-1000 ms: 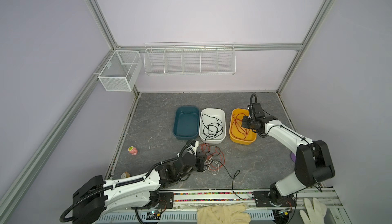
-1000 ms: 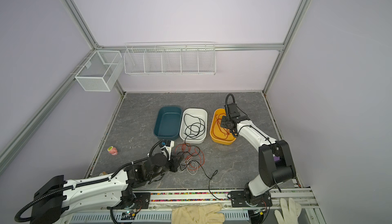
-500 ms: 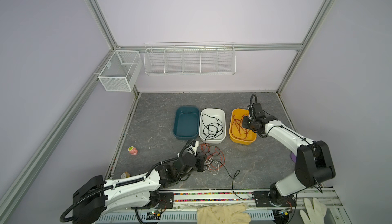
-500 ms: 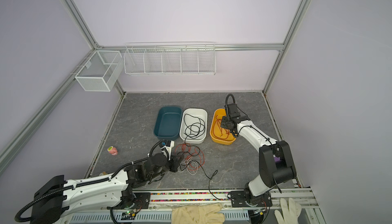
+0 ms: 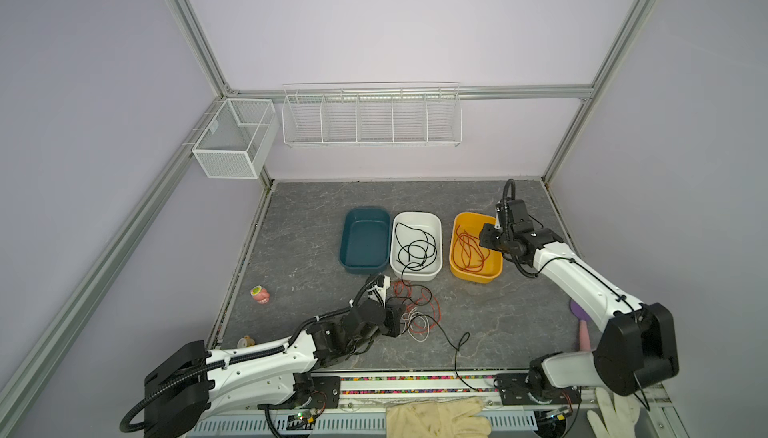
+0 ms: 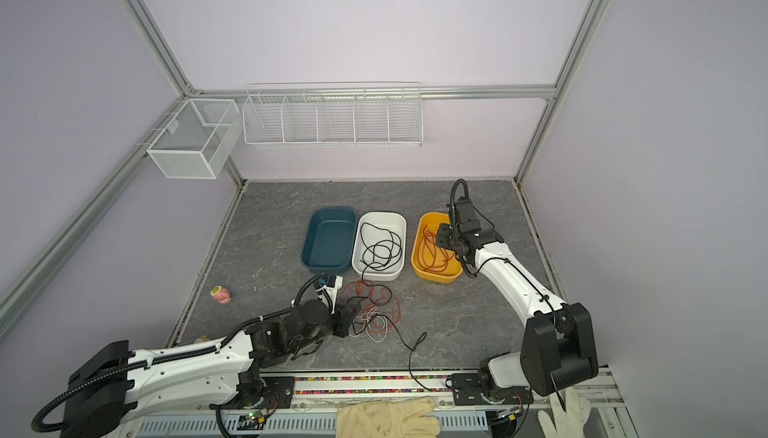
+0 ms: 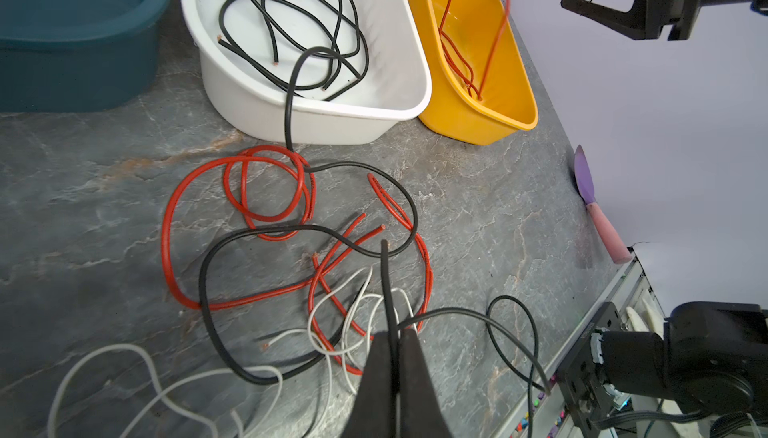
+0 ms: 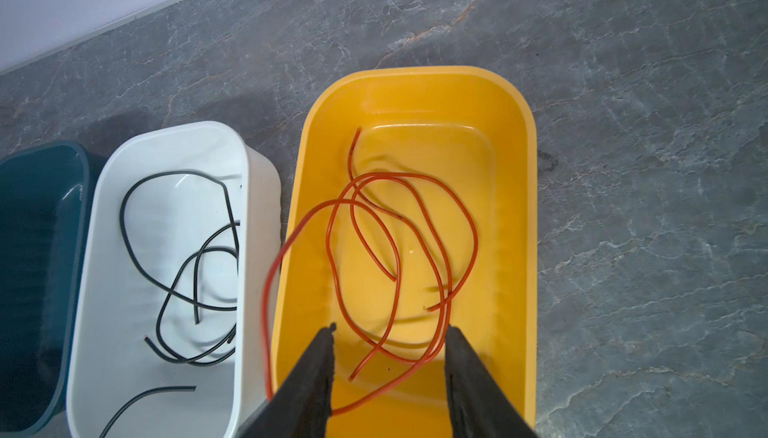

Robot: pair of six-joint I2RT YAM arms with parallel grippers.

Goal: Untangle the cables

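Grey marbled tabletop (image 5: 316, 224) between lilac walls. Bears three tubs in a row past centre: teal tub (image 5: 365, 210) at 10 o'clock, white tub (image 5: 417, 214) at 12, yellow tub (image 5: 473, 278) at 2. Over yellow tub, right gripper (image 8: 390, 328): hangs with fingers spread, grasps nothing. At 6 o'clock from white tub, left gripper (image 7: 395, 348): clamps tight on a black cable (image 7: 387, 290) near its cut end. At its 3 o'clock, on bare table, tangle of red, black and white cables (image 7: 164, 245). Inside white tub, coiled black cables (image 8: 122, 211), with one draped over near rim into tangle. Inside yellow tub, loose red cables (image 8: 475, 245), below right gripper's gap.
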